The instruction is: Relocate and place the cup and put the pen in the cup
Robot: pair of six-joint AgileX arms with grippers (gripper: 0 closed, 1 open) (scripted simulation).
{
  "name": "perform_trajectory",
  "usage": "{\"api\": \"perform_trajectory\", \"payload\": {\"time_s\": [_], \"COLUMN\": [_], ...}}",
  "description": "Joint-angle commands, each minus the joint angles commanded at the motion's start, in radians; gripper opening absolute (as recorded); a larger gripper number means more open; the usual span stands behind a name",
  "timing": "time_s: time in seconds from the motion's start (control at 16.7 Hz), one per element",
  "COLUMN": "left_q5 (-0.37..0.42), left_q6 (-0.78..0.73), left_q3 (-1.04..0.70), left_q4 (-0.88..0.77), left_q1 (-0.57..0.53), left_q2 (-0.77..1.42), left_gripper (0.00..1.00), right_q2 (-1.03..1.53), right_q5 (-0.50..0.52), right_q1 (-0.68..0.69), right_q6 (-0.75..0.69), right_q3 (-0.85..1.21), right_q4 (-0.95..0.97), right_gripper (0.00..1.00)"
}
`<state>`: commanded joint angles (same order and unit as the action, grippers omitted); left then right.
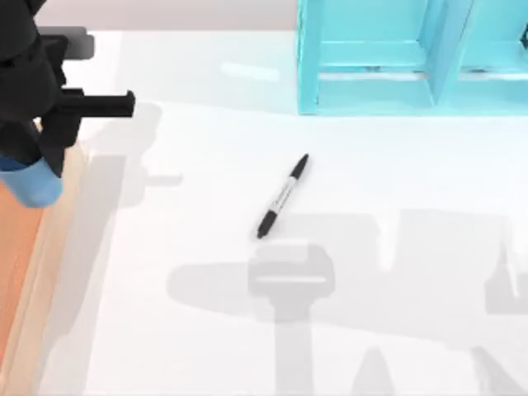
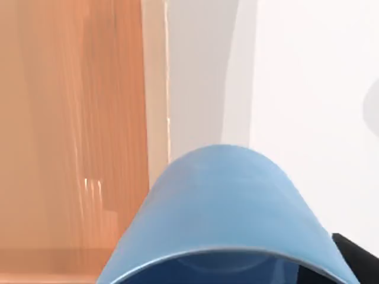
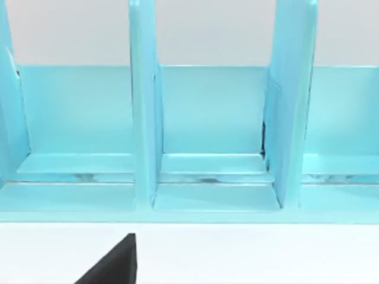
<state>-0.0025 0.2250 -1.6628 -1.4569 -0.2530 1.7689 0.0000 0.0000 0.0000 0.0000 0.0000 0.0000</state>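
Observation:
The blue cup point(image 1: 35, 186) hangs at the table's far left, tilted, under my left gripper point(image 1: 37, 161), which is shut on it. In the left wrist view the cup point(image 2: 225, 201) sits very close, its side wall and rim showing above an orange wooden board point(image 2: 71, 118). The pen point(image 1: 283, 196), black with a pale middle band, lies flat and slanted near the middle of the white table, well apart from the cup. A black part of my right gripper point(image 3: 115, 263) shows low in the right wrist view, facing the shelf.
A large turquoise shelf unit point(image 1: 396, 58) with upright dividers stands at the back right, also seen as the shelf point(image 3: 207, 118). The orange board point(image 1: 16, 256) with a paler border runs along the left edge. White tabletop point(image 1: 206, 330) lies in front of the pen.

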Motion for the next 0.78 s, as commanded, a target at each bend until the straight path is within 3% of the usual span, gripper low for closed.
{"api": "perform_trajectory", "payload": {"time_s": [0.42, 0.78], "left_q5": [-0.003, -0.039], "left_q6": [0.021, 0.204], "left_q3": [0.007, 0.071], "left_q4": [0.006, 0.209], "left_q1": [-0.023, -0.203], "left_q2": [0.019, 0.123], "left_gripper": [0.00, 0.00], "right_q2": [0.000, 0.000], "right_q5": [0.000, 0.000], "right_q1": [0.000, 0.000], "right_q6": [0.000, 0.000], "right_q3": [0.000, 0.000], "right_q4": [0.000, 0.000], "right_gripper": [1.00, 1.00]}}
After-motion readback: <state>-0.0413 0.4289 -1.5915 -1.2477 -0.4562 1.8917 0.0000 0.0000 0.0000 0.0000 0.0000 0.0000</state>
